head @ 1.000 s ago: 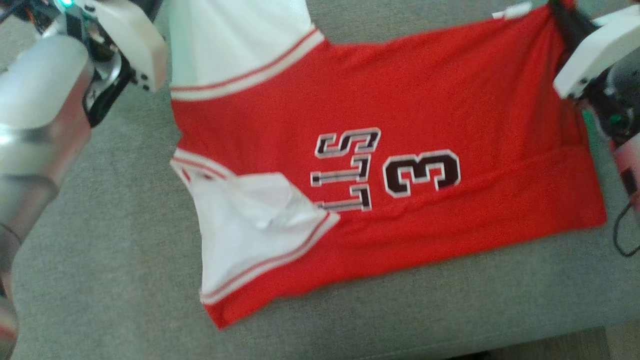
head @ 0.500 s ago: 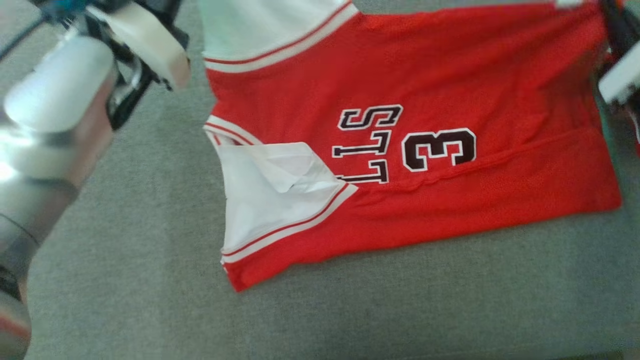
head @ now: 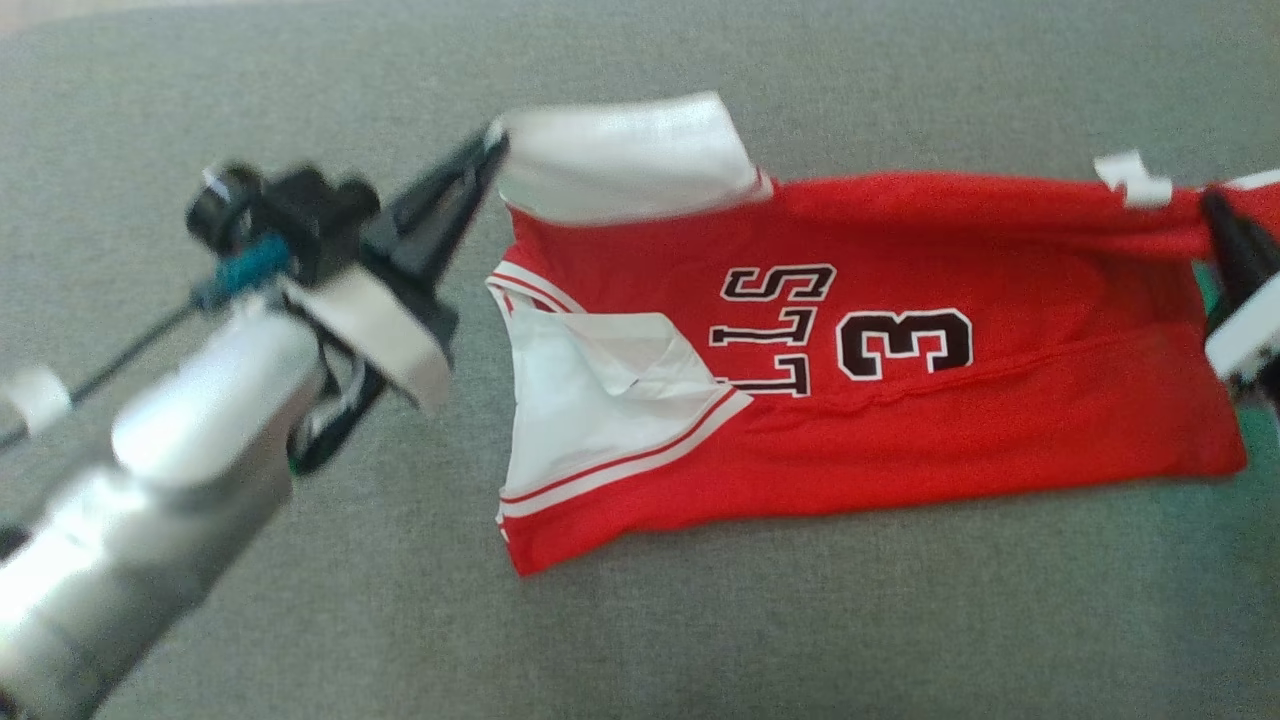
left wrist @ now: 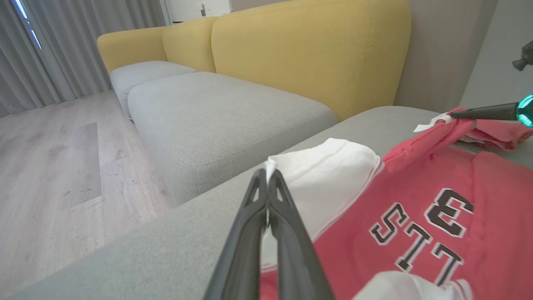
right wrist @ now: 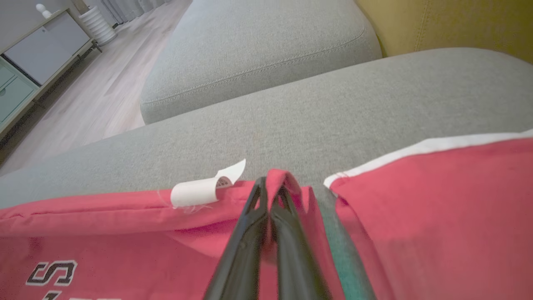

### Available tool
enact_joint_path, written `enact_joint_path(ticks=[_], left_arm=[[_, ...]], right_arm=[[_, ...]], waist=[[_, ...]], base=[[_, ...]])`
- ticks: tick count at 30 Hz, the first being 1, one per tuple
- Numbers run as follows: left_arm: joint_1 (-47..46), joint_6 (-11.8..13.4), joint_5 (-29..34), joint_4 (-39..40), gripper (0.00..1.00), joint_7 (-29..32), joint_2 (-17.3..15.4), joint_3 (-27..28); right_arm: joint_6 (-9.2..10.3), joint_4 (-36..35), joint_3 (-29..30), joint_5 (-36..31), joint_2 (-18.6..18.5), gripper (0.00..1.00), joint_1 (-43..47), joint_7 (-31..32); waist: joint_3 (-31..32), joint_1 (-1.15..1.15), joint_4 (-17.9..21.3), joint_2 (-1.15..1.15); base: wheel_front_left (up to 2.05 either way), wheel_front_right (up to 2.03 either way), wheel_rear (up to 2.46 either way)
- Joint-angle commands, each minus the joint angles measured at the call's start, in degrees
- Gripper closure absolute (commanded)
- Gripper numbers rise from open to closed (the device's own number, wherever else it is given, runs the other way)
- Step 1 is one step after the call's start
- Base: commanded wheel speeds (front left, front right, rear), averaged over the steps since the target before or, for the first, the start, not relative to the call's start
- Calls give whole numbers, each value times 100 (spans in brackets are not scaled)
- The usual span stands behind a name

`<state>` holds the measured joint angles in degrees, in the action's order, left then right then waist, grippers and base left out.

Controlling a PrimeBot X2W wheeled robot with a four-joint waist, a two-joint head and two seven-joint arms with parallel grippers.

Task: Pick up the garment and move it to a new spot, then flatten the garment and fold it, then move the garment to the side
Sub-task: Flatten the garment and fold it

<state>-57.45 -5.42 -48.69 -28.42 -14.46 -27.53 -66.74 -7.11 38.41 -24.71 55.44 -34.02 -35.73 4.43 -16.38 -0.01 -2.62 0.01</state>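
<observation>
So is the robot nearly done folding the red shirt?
Not yet. Done: the jersey lies mostly spread on the grey cushion. In hand: the left gripper pinches its white sleeve and the right gripper pinches the red far edge, both lifted. Left: finish the fold and move it aside.

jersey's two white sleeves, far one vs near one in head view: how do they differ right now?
Far sleeve is pinched at its corner by the shut left gripper; near sleeve is held by nothing. Far sleeve is stretched taut and looks raised off the grey cushion; near sleeve lies slack with a creased, turned-over flap. Shared: both white, with striped trim where they meet the red jersey body.
</observation>
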Motion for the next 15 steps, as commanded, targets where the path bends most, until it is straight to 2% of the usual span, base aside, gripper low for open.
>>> enact_joint_path(ticks=[1, 8, 15], left_arm=[[119, 95, 92, 342, 100, -52, -335, 378], [1413, 415, 411, 1333, 100, -53, -588, 633], [2506, 739, 579, 1898, 100, -53, -653, 684]], right_arm=[[-37, -201, 31, 34, -217, 100, 267, -99], [-37, -342, 270, -43, -355, 100, 970, -270], [-37, -490, 580, -163, -240, 100, 1708, -308]], waist=[[131, 1, -77, -1], [393, 1, -155, -1], [574, 1, -193, -1]], base=[[0, 0, 0], [0, 0, 0], [0, 0, 0]])
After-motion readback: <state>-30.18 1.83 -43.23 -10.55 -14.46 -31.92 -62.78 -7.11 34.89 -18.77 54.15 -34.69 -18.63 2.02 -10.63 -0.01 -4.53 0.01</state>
